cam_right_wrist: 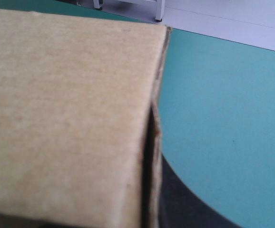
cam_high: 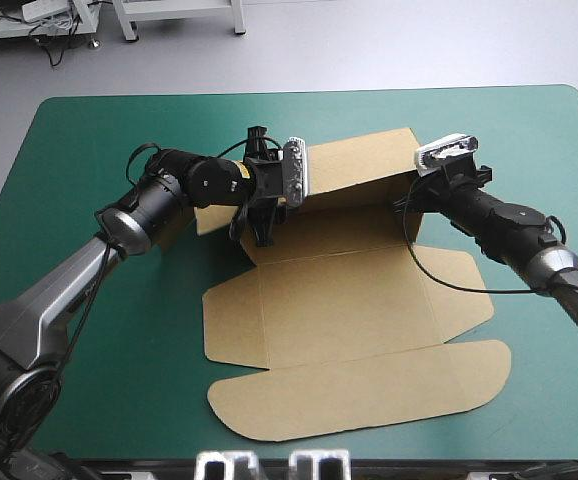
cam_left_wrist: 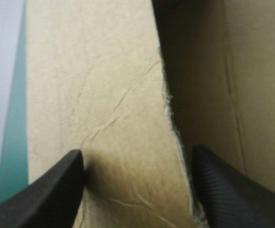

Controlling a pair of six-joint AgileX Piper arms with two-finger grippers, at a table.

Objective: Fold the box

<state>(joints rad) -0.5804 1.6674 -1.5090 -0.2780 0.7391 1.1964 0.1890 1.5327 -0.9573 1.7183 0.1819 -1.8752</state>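
The brown box [cam_high: 354,330] is a cut sheet lying on the teal-green cover, its far wall [cam_high: 354,170] raised between my two grippers. My left gripper [cam_high: 264,218] is at that wall's left end. In the left wrist view it [cam_left_wrist: 137,159] is open, its fingers [cam_left_wrist: 56,190] astride a torn board edge [cam_left_wrist: 168,99]. My right gripper [cam_high: 410,205] holds the wall's right end. In the right wrist view the board [cam_right_wrist: 66,114] fills most of the picture. One black finger [cam_right_wrist: 190,204] presses its outer side at the corner; the other finger is hidden behind the board.
The lid flap [cam_high: 369,385] and side flaps lie flat toward the table's near edge. A small board flap [cam_high: 174,228] shows under my left arm. Bare teal-green cover [cam_high: 89,300] lies to the left and to the right of the sheet.
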